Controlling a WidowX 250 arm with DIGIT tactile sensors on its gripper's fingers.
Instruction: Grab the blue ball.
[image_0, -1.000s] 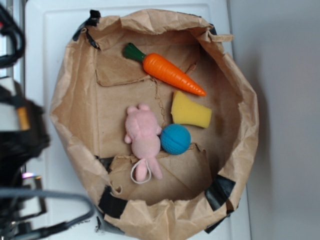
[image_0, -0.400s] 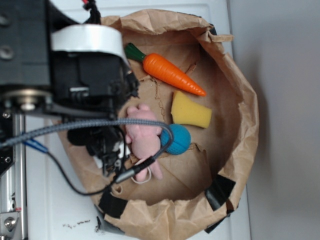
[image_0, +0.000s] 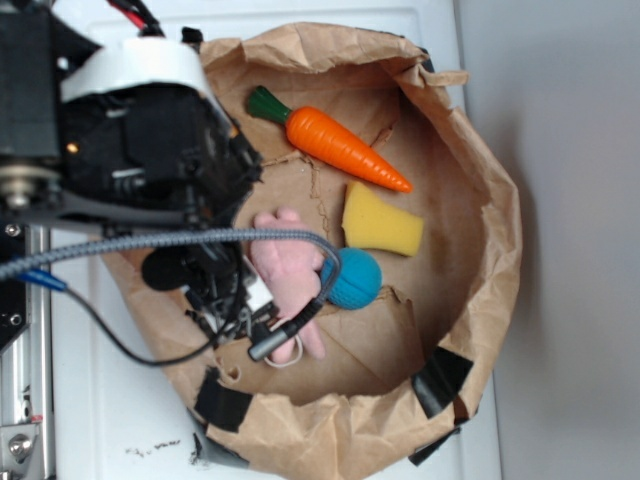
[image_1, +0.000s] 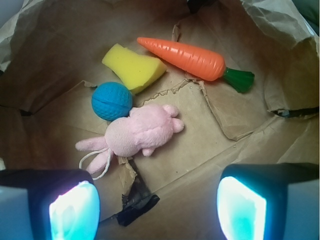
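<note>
Blue ball (image_1: 112, 101) lying on the floor of a crumpled brown paper bag (image_0: 480, 180), centre-left of the wrist view; touching the pink plush toy (image_1: 140, 134) below it and just beside the yellow sponge wedge (image_1: 134, 67) above; probably kept from rolling by those two neighbours. Orange carrot (image_1: 187, 56) across the upper part of the frame, well apart from the ball. Pincer (image_1: 157, 207) wide open, holding nothing; both fingers showing at the bottom corners of the wrist view, short of the ball. In the exterior view, arm (image_0: 130, 150) over the bag's left rim, cable draped across the plush. Open spread judged preparatory for straddling the ball; crowding by plush and sponge judged the main risk to a clean grasp.
</note>
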